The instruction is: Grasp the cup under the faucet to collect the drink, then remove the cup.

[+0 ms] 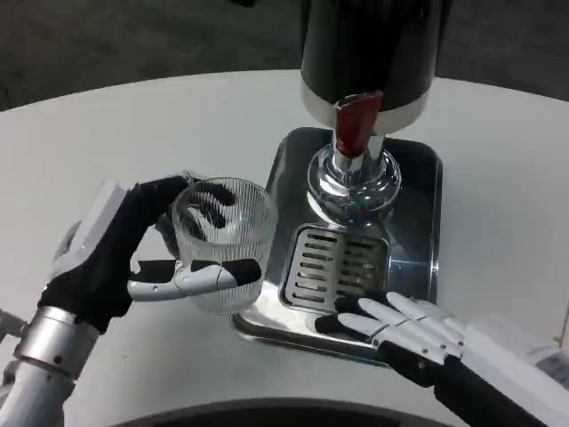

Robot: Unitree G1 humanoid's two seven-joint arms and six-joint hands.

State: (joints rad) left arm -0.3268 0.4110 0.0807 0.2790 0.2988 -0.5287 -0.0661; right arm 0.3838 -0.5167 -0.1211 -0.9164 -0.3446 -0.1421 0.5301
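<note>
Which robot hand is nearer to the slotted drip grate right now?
Right. The right robot hand is held flat, its fingertips above the near edge of the slotted drip grate. The left robot hand holds the glass cup, left of the tray.

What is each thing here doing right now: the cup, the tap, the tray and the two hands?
cup: upright, looks empty, held left of the tray
faucet: red lever, nothing pouring that I can see
drip tray: on the table, grille bare
left hand: grips the cup
right hand: hovers over the tray's front edge, holding nothing
</note>
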